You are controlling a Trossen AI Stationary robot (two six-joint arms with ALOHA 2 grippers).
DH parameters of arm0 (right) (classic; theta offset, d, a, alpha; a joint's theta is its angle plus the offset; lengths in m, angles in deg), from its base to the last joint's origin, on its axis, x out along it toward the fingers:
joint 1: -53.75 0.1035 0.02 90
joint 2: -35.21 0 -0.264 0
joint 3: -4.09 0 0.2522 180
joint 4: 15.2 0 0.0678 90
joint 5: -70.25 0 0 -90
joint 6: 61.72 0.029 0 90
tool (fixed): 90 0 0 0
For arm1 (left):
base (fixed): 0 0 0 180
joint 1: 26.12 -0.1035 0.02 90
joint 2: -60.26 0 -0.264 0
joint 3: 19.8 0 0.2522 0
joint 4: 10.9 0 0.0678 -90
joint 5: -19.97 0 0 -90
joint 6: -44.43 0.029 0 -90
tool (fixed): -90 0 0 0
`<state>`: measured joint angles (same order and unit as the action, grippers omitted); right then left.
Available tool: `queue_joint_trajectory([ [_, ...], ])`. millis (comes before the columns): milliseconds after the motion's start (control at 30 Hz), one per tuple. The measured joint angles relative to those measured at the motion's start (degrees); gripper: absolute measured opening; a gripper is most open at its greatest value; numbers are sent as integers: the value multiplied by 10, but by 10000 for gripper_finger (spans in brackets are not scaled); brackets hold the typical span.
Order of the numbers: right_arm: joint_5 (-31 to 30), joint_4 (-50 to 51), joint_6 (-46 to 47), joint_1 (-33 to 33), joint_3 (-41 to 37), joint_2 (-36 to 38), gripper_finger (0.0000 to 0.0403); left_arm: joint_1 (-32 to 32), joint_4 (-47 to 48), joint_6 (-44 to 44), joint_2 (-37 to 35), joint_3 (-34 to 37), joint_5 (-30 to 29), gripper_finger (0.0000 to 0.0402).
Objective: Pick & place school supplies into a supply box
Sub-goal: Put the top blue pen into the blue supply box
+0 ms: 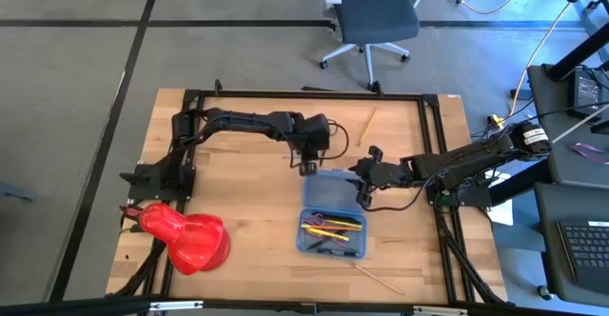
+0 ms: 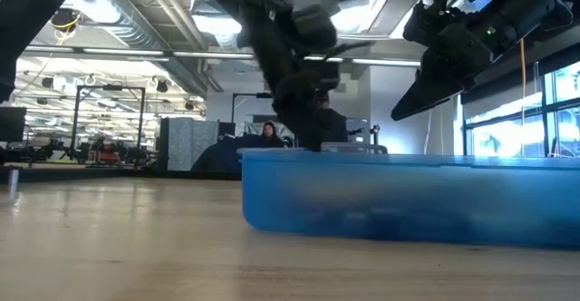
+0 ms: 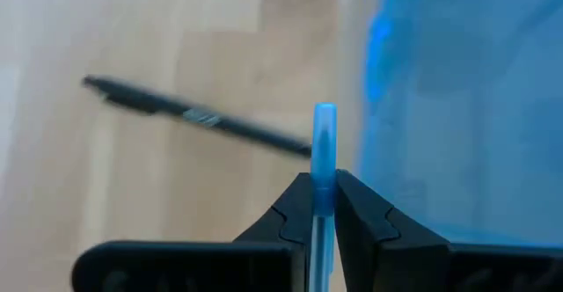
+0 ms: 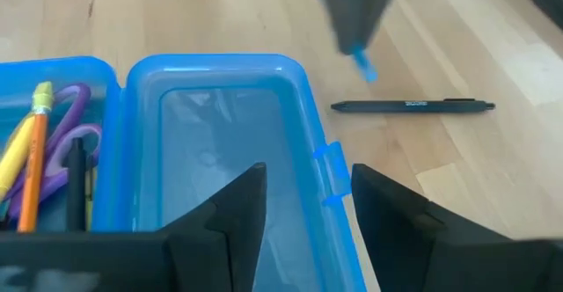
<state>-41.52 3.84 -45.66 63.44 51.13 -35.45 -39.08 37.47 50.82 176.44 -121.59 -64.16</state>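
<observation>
The supply box [image 1: 332, 213], a translucent blue case, lies open on the wooden table [image 1: 238, 211] a little right of its middle, its two halves side by side. The half nearer the table's front edge holds purple-handled scissors [image 4: 62, 142], a yellow pencil [image 4: 26, 138] and other pens; the half toward the far edge [image 4: 229, 151] holds nothing that shows.

The left gripper [image 1: 306, 167] stands just beside the box's far-left corner, its fingers [image 3: 295, 208] pressed together on a blue pen [image 3: 324, 164] that sticks out past the fingertips. A black pen [image 4: 413, 105] lies flat on the table just beyond that, near the box's latch side but not touching it.

The right gripper [image 1: 363, 185] hangs over the right edge of the box's far half, above the table; its fingers [image 4: 233, 208] stand apart with nothing between them.

A plain wooden pencil [image 1: 366, 124] lies near the table's far edge, and another thin wooden stick [image 1: 378, 278] lies near the front edge, below the box. A glossy red blob-shaped object [image 1: 186, 237] sits by the table's front-left corner, well apart from the box.
</observation>
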Motion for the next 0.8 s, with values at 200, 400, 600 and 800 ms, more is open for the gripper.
queue_joint_trajectory([
  [200, -3, 32, 4, -10, 0, 0, 171, 62, -1, -60, 0, -32, 26, 21],
  [400, -52, 112, 36, -23, 0, 0, 171, 124, -30, -130, 0, -38, 26, 21],
  [600, -56, 120, 49, -27, 0, 0, 171, 176, -136, -197, 8, -36, 26, 22],
  [800, -56, 121, 49, -27, 0, 0, 171, 212, -203, -258, 18, -35, 24, 22],
])
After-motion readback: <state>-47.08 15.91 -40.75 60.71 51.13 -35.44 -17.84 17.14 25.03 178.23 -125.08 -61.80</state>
